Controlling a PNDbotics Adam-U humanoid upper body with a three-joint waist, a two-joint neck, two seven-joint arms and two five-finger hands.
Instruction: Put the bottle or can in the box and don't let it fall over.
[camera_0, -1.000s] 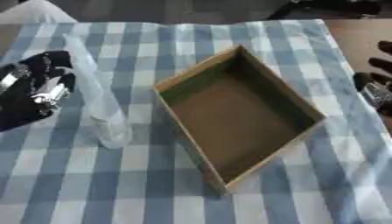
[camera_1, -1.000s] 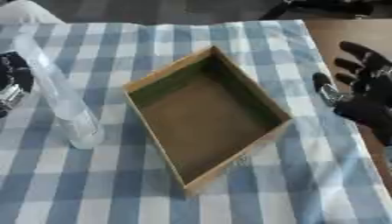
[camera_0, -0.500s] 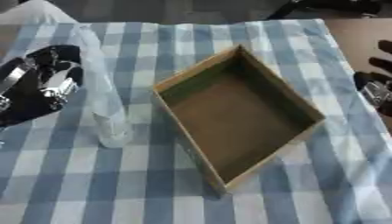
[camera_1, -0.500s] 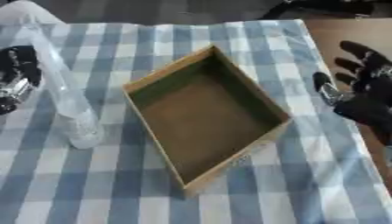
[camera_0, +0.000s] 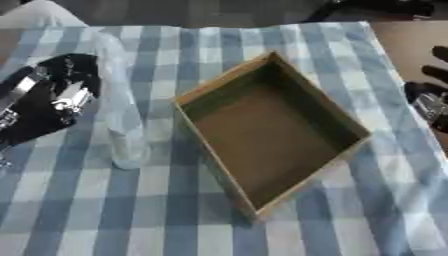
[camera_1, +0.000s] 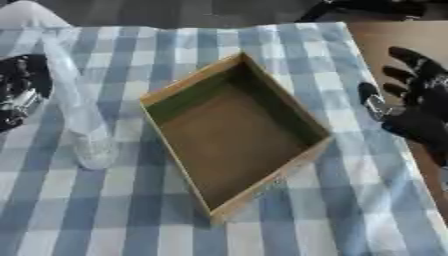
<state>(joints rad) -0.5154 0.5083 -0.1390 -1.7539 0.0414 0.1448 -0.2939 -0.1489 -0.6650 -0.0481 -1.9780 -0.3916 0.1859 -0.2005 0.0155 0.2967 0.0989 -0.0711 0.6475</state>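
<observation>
Our left hand (camera_0: 52, 97) sits at the left of the checked cloth (camera_0: 289, 220) with its fingers spread and holding nothing, palm turned toward the clear plastic bottle (camera_0: 121, 115) that stands just beside it on its inner side; we judge the hand is placed there so it can close round the bottle's body rather than its narrow top, which should keep the bottle upright when lifted. Whether a fingertip already touches the plastic we cannot tell, since the bottle is see-through and the hand shows dark behind it. The bottle stands upright on the cloth, tall and slim, colourless and apparently empty, wider at the base. Beyond the bottle from the left hand lies the open cardboard box (camera_1: 302, 155), shallow, turned cornerwise, empty inside, so the carry is short. Our right hand (camera_1: 418, 107) waits on the far side of the box, off the cloth's edge, fingers straight and raised, gripping nothing; it seems parked clear of the path.
</observation>
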